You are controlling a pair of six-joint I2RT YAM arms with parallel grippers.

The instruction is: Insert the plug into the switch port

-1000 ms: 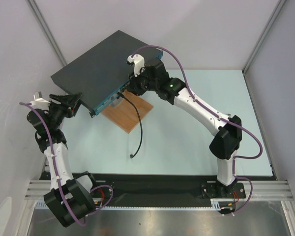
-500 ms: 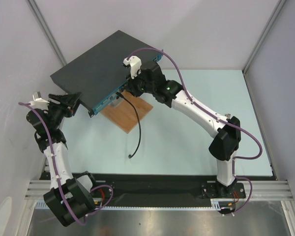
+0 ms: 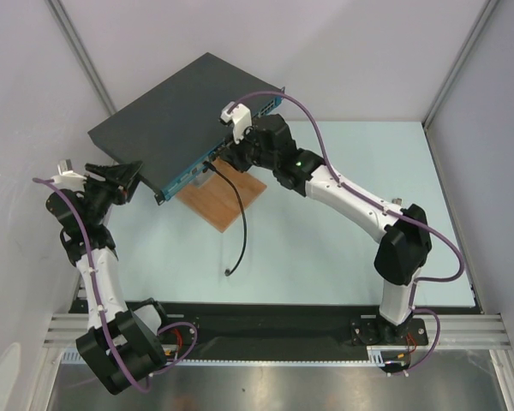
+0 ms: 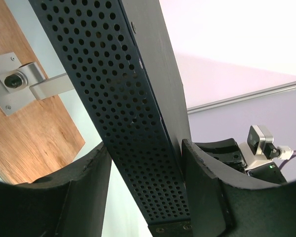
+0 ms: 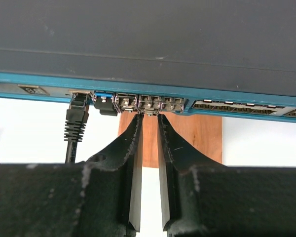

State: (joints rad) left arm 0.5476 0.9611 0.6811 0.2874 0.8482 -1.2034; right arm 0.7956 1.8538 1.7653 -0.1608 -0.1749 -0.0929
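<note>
The switch (image 3: 176, 116) is a flat dark grey box with a teal front face (image 5: 49, 81) and a row of sockets. The plug (image 5: 78, 109) sits in a socket at the left end of the row, and its black cable (image 3: 242, 224) trails down onto the table. My right gripper (image 5: 149, 117) points at the sockets just right of the plug, jaws a narrow gap apart with nothing between them. My left gripper (image 4: 144, 148) clamps the switch's left corner (image 4: 138, 148), one finger on either face of its perforated side.
A brown wooden board (image 3: 227, 201) lies under the switch's front edge, with a metal bracket (image 4: 20, 85) screwed to it. The cable's loose end (image 3: 230, 272) rests on the pale blue table (image 3: 343, 223). Grey walls close in on the left and right.
My right arm has shifted slightly, its elbow moving right, with its gripper staying at the front face. The left arm, the switch and the cable have not moved.
</note>
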